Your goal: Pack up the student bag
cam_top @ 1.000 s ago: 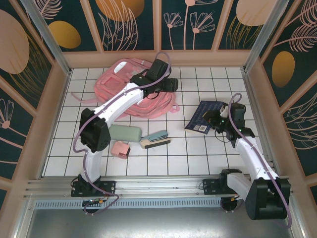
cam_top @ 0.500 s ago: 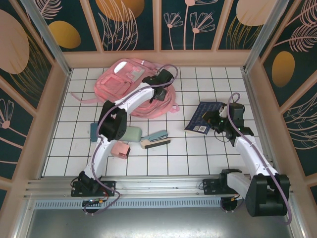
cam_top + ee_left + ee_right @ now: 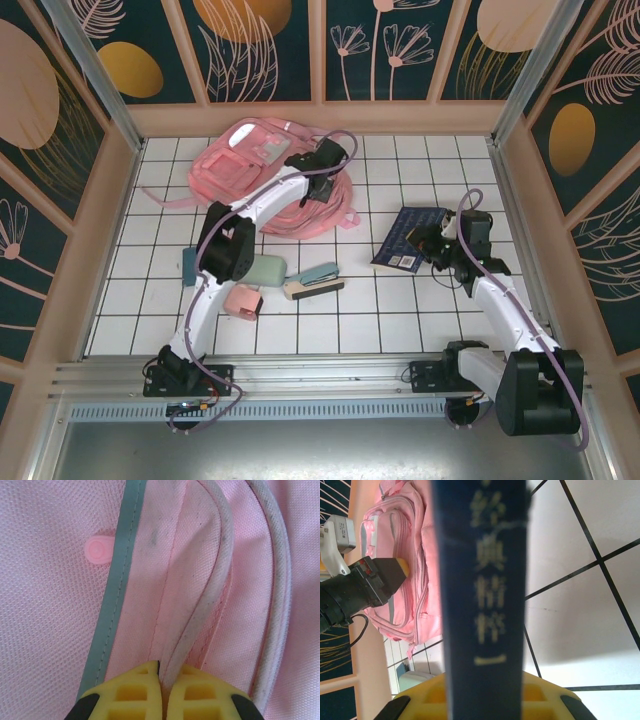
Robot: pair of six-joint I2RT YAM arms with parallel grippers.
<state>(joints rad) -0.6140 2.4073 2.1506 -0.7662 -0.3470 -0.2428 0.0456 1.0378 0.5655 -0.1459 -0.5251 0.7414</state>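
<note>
Pink student bag (image 3: pixel 235 167), navy book (image 3: pixel 405 238), white black-gridded table (image 3: pixel 400 320).

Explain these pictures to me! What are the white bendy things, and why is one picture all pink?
The white bendy things are two robot arms bolted to a tiled table. One picture looks down from above. The other two come from little cameras on the arms' wrists.

The all-pink picture is the left wrist camera, very close to the student bag. The left end effector, the yellow pinching part, is closed on a white corded edge of the bag.

The right end effector holds a dark blue book.

Also on the table are a mint green case, a small pink box and a teal and cream object I can't name for sure.
</note>
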